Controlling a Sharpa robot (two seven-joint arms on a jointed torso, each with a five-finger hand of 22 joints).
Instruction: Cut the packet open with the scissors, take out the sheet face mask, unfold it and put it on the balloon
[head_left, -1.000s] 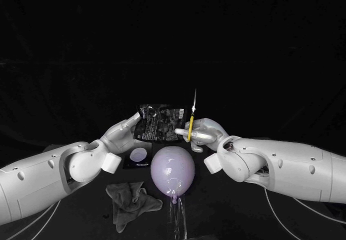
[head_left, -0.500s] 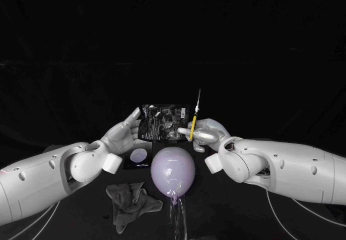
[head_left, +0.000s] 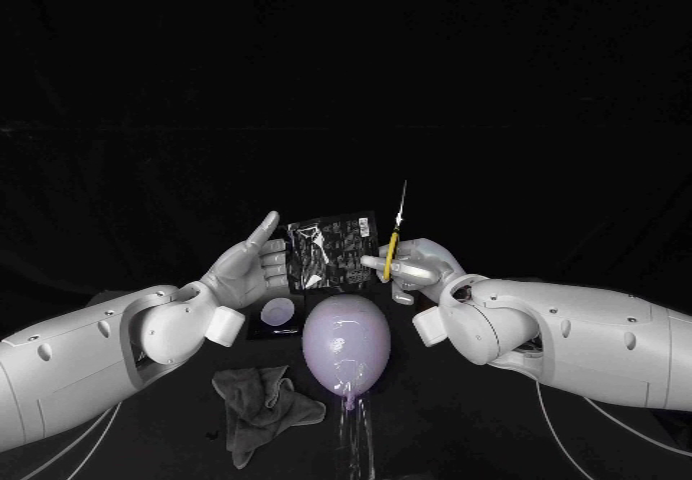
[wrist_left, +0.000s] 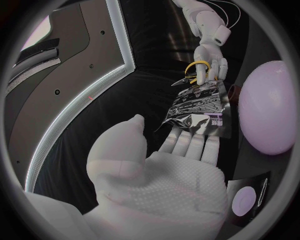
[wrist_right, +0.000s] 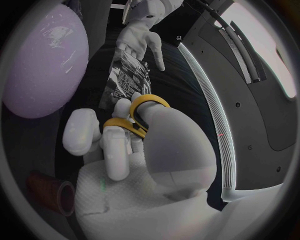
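The dark foil packet (head_left: 333, 251) stands upright in the air above the pale purple balloon (head_left: 343, 340). My left hand (head_left: 254, 264) is behind its left edge with straight fingers against it and the thumb lifted clear. In the left wrist view the packet (wrist_left: 200, 105) lies past my left hand's (wrist_left: 156, 170) fingertips. My right hand (head_left: 414, 265) grips the yellow-handled scissors (head_left: 389, 245), blades pointing up, and its fingers touch the packet's right edge. The right wrist view shows the scissors' yellow loops (wrist_right: 134, 117) in my right hand (wrist_right: 137, 150), with the packet (wrist_right: 128, 82) just beyond.
A crumpled grey cloth (head_left: 264, 400) lies left of the balloon's knot. A small pale disc on a black card (head_left: 277, 312) sits between my left arm and the balloon. A brown roll (wrist_right: 47, 192) lies near my right hand.
The packet has barely shifted. My left thumb, earlier pressed on the packet, has lifted off it. The scissors moved slightly right.
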